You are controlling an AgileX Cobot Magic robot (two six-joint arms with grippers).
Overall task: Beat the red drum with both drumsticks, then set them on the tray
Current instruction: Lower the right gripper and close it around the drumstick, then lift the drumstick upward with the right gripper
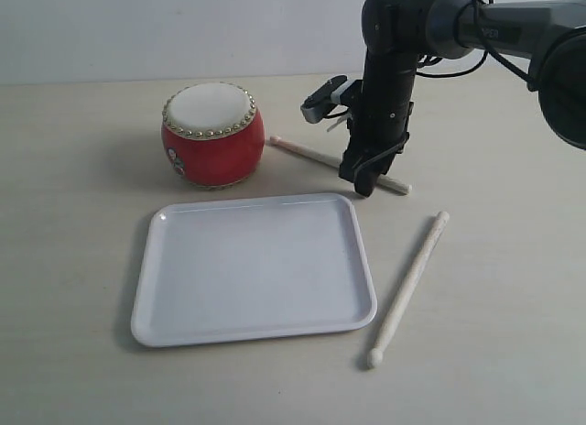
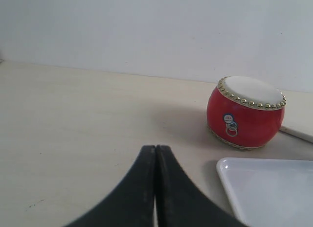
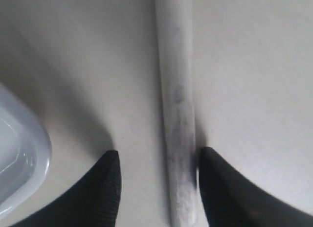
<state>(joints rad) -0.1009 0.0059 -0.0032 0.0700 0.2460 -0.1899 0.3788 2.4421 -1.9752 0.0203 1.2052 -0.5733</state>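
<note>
The red drum (image 1: 213, 136) with its cream skin stands behind the white tray (image 1: 256, 267). One pale drumstick (image 1: 316, 155) lies on the table right of the drum; my right gripper (image 1: 364, 180) reaches down over its thick end. In the right wrist view that drumstick (image 3: 176, 104) runs between the open fingers, close against one finger (image 3: 220, 188), the other (image 3: 100, 188) well apart from it. The second drumstick (image 1: 409, 287) lies right of the tray. My left gripper (image 2: 155, 151) is shut and empty, well above the table, with the drum (image 2: 246, 112) and the tray corner (image 2: 269, 188) ahead.
The light wooden table ends at a pale wall (image 1: 183, 27) behind the drum. The right arm's dark links (image 1: 476, 27) come in from the upper right. A tray corner (image 3: 19, 158) shows beside the right fingers.
</note>
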